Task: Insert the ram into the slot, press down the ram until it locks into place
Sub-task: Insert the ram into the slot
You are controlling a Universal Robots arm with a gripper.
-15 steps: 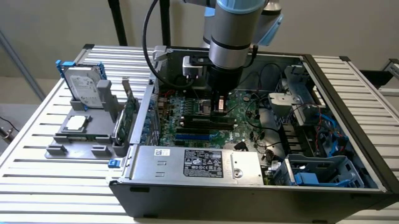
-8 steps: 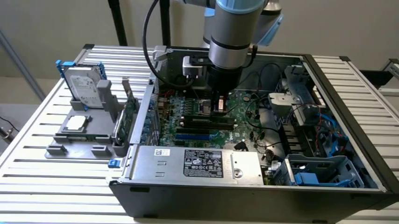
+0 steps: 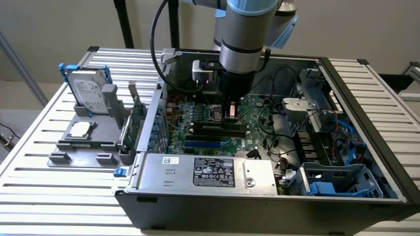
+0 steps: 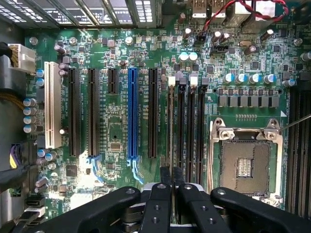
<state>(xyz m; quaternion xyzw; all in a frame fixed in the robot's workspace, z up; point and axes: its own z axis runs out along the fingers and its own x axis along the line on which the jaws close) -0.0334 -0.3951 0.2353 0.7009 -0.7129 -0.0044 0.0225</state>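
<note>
Hanging at the centre of the exterior view, the black two-fingered gripper (image 3: 229, 112) (image 4: 171, 171) reached into the open dark-grey metal computer case (image 3: 262, 209). Its fingers were drawn narrow, clasping the long, thin green ram (image 4: 171, 127). Seen edge-on, the ram stood in the long black plastic slot (image 4: 171, 82), the one of four parallel sockets farthest from the square metal CPU socket (image 4: 245, 162).
</note>
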